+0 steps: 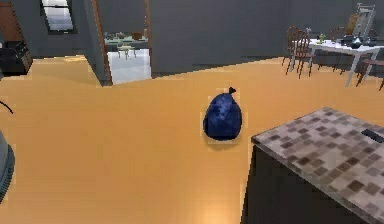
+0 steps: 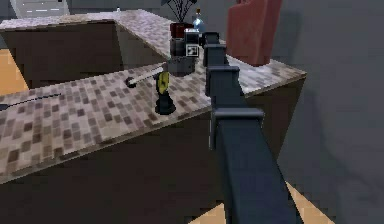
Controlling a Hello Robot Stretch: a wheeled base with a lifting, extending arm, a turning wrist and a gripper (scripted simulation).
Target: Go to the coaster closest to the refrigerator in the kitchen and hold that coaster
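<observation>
My arm (image 2: 240, 140) rises as a dark bar over a tiled countertop (image 2: 80, 115). Its two white squares (image 2: 192, 44) stand near the counter's far part, and the gripper (image 2: 178, 64) is the dark body just left of them. A silver utensil with a dark end (image 2: 148, 74) lies on the counter beside the gripper, and a small dark and yellow bottle-like thing (image 2: 164, 97) stands a little nearer. I cannot tell whether the gripper holds anything. A small dark flat thing (image 1: 372, 134) lies on the counter corner (image 1: 320, 150) in the forward view.
A blue knotted bag (image 1: 223, 117) sits on the orange floor ahead. A dining table with chairs (image 1: 335, 48) stands far right, and a doorway (image 1: 127, 50) opens at the back. A reddish block (image 2: 255, 30) stands on the counter's far end.
</observation>
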